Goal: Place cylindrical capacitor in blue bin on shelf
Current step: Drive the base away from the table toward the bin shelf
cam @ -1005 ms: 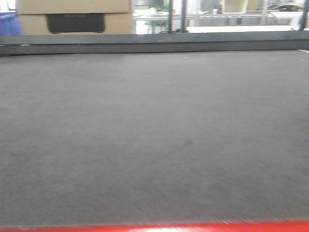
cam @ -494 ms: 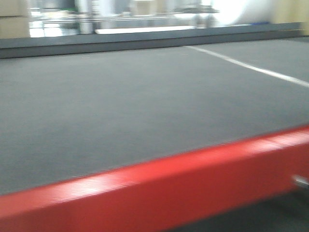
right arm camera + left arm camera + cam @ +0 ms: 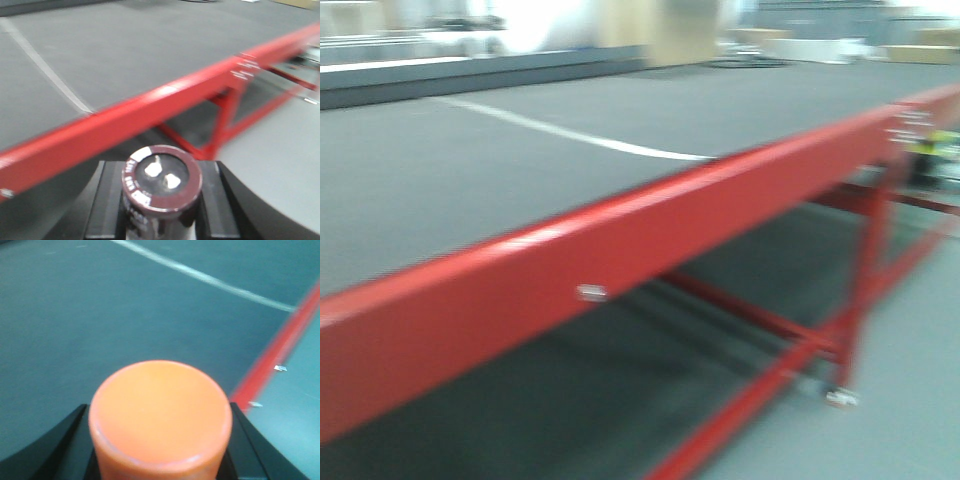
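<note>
Between the jaws of the right gripper [image 3: 162, 210] sits the small black cylindrical capacitor [image 3: 162, 176], pinched upright near the red-framed grey-topped table [image 3: 620, 235]. The left gripper [image 3: 160, 450] clamps an orange plastic cylinder [image 3: 160, 410]. Carrying seems in hand; next, the shelf and blue bin, both unseen, must be reached.

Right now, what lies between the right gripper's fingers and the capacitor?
Nothing that shows. In the right wrist view the cylindrical capacitor sits directly between the black fingers of the right gripper, with no other object between them.
</note>
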Controlling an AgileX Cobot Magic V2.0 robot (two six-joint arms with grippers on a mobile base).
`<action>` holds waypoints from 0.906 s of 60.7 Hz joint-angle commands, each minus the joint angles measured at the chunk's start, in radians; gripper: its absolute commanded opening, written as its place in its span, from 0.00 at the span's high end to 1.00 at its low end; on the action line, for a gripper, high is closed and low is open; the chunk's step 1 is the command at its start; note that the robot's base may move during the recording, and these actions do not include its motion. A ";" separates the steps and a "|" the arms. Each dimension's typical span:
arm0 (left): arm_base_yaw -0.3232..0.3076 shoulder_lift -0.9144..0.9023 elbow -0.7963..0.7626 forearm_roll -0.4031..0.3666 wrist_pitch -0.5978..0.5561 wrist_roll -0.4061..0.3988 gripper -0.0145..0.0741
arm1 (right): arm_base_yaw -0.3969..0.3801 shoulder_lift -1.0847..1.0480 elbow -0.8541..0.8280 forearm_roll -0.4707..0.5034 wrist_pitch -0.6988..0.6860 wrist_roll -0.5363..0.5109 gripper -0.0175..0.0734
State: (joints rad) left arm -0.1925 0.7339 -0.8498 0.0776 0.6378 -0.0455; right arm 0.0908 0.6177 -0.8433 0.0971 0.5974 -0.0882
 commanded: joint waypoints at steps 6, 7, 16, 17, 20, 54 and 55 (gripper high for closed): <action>-0.005 -0.004 0.000 -0.004 -0.029 0.002 0.96 | 0.001 -0.001 -0.009 -0.012 -0.030 0.000 0.96; -0.005 -0.004 0.000 -0.004 -0.029 0.002 0.96 | 0.001 -0.001 -0.009 -0.012 -0.030 0.000 0.96; -0.005 -0.004 0.000 -0.004 -0.029 0.002 0.96 | 0.001 -0.001 -0.009 -0.012 -0.030 0.000 0.96; -0.005 -0.004 0.000 -0.004 -0.029 0.002 0.96 | 0.001 -0.001 -0.009 -0.012 -0.030 0.000 0.96; -0.005 -0.004 0.000 -0.004 -0.029 0.002 0.96 | 0.001 -0.001 -0.009 -0.012 -0.030 0.000 0.96; -0.005 -0.004 0.000 -0.004 -0.029 0.002 0.96 | 0.001 -0.001 -0.009 -0.012 -0.030 0.000 0.96; -0.005 -0.004 0.000 -0.004 -0.029 0.002 0.96 | 0.001 -0.001 -0.009 -0.012 -0.030 0.000 0.96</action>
State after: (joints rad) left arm -0.1925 0.7339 -0.8498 0.0776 0.6378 -0.0455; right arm 0.0908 0.6177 -0.8433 0.0971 0.5974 -0.0882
